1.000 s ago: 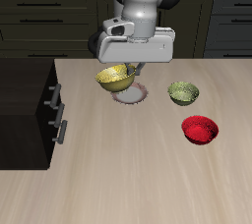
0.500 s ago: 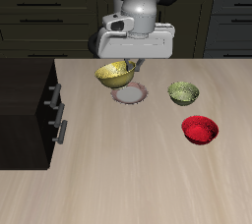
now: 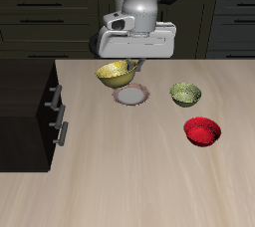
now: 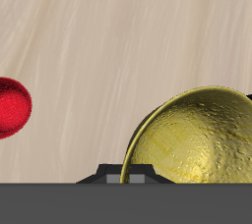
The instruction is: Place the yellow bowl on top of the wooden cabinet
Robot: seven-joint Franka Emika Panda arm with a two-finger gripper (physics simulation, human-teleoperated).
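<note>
While gripper (image 3: 133,67) pinches rim of yellow bowl (image 3: 116,73), bowl hangs tilted above table (image 3: 149,171), upper centre of frame, over white plate (image 3: 130,96). Fingers closed on rim edge. Bowl looks rigid, light, likely slippery; rim pinch suits. Wooden cabinet (image 3: 25,112) at left edge, apart.

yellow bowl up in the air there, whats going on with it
The robot arm's gripper is shut on the rim of the yellow bowl and holds it tilted above the table, over a small white plate. The wooden cabinet, where the bowl is meant to go, stands off to the side with nothing on top yet. An olive-green bowl and a red bowl sit untouched on the table.
</note>
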